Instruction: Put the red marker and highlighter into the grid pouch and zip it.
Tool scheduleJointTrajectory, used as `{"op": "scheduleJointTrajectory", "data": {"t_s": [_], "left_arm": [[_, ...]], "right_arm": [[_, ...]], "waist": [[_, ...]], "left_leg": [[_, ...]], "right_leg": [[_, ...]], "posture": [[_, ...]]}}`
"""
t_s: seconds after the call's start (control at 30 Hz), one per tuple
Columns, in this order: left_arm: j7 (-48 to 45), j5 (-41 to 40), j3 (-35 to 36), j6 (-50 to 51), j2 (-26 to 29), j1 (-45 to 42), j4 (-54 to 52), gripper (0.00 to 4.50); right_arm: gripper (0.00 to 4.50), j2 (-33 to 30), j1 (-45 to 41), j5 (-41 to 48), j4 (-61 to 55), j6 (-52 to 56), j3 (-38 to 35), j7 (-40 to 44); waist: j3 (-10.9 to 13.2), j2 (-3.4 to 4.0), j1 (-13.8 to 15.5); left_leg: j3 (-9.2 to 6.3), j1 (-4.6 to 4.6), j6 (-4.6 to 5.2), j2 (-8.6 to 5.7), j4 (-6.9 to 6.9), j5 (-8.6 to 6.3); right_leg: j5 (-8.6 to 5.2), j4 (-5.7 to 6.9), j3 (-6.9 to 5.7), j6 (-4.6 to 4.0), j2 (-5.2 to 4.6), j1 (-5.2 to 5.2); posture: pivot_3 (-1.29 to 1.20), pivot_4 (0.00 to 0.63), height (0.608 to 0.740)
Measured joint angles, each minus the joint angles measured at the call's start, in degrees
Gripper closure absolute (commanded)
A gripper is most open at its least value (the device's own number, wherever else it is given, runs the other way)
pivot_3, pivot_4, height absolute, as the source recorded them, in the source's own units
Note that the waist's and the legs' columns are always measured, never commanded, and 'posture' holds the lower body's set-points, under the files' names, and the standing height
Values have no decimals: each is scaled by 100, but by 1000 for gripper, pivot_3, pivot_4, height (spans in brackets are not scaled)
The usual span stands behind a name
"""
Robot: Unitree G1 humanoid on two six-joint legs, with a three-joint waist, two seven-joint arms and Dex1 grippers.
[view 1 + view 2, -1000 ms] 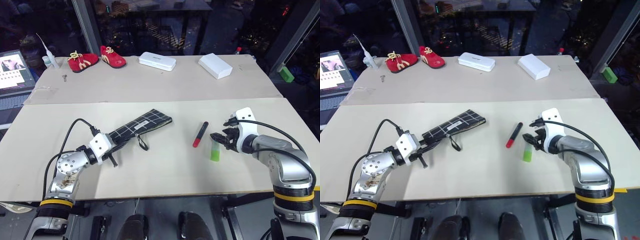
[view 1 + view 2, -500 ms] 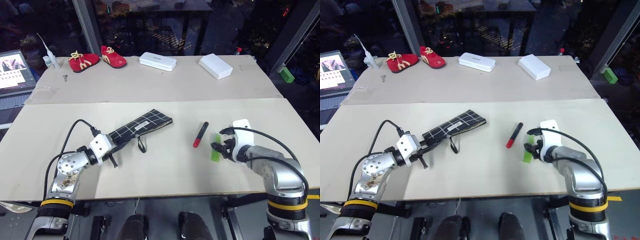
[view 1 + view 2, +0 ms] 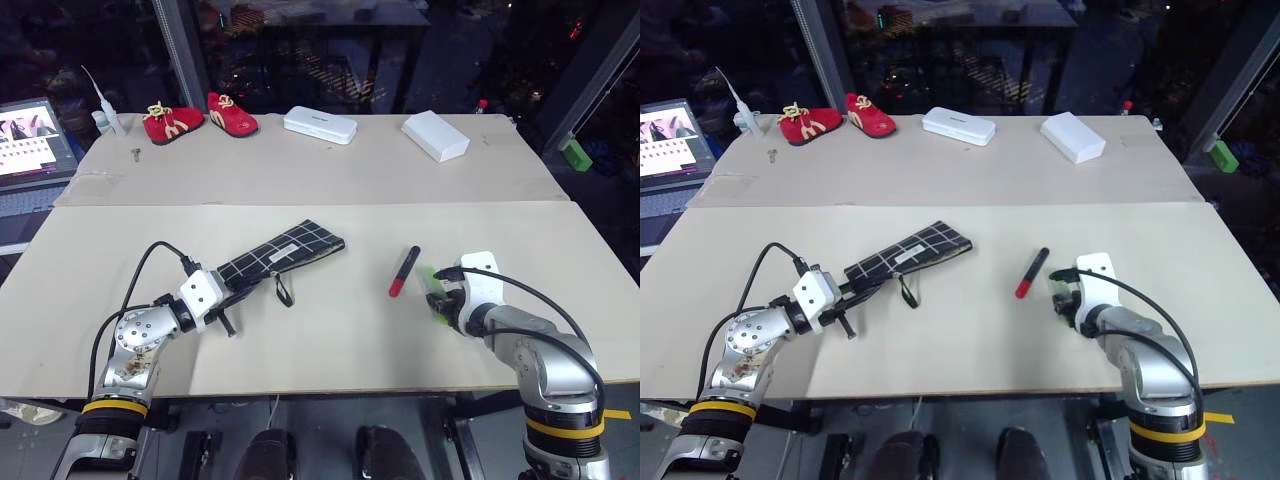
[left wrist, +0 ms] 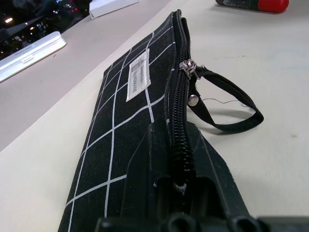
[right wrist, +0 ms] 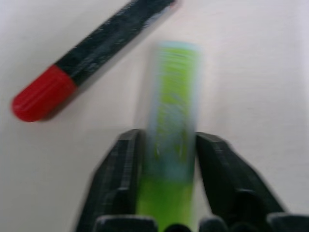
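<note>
Light green translucent highlighter (image 5: 171,140) lies beside black, red-ended marker (image 5: 89,58).

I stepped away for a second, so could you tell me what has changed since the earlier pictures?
The right gripper came down and its fingers closed in around the highlighter. The left gripper stayed clamped on the grid pouch, and the red marker has not moved.

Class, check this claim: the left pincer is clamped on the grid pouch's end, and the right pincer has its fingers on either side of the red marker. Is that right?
Not quite. The right wrist view shows the right pincer straddling the highlighter; the red marker lies beside it on the table. The left pincer does clamp the grid pouch.
</note>
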Motion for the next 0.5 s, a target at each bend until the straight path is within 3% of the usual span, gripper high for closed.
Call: {"op": "scheduleJointTrajectory", "data": {"t_s": [0.27, 0.5], "left_arm": [[-15, -2, 3, 0, 0, 4, -1, 4500], [-61, -11, 3, 16, -2, 16, -28, 4500]], "right_arm": [[3468, -300, 59, -49, 218, -531, 116, -4], [3468, -814, -406, -242, 734, -2147, 333, 543]], "waist": [[-8, -11, 34], [7, 12, -46]], "left_leg": [[-1, 3, 1, 0, 0, 0], [13, -14, 2, -5, 0, 0]], "right_leg": [[-1, -3, 1, 1, -3, 3], [0, 2, 26, 1, 8, -29]], "posture": [[0, 150, 740], [0, 150, 740]]}}
